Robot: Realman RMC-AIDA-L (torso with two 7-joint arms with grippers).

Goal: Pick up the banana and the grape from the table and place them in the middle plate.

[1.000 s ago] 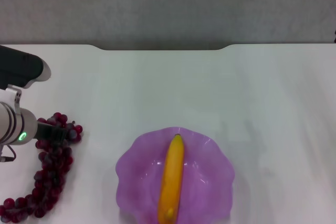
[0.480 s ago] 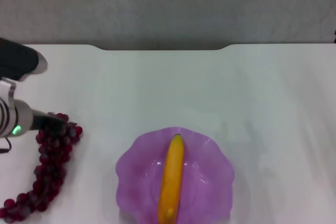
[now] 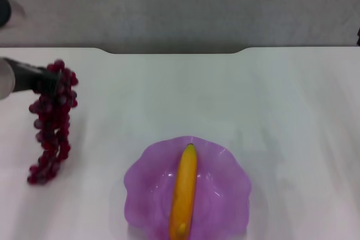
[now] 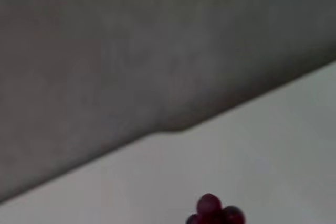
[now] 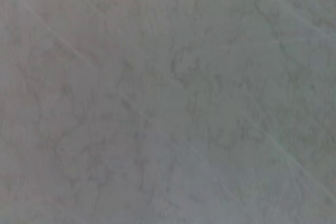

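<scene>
Grape (image 3: 50,122) — in left gripper (image 3: 48,82), aloft

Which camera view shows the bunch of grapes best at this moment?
The head view shows it best: the whole grape bunch hangs from the left gripper above the table. The left wrist view shows only a few top berries at its edge. The right wrist view shows none of it.

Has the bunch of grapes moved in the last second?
Yes. The grape bunch has been lifted off the table by the left gripper and now hangs higher, farther from the middle plate, which hasn't shifted.
</scene>
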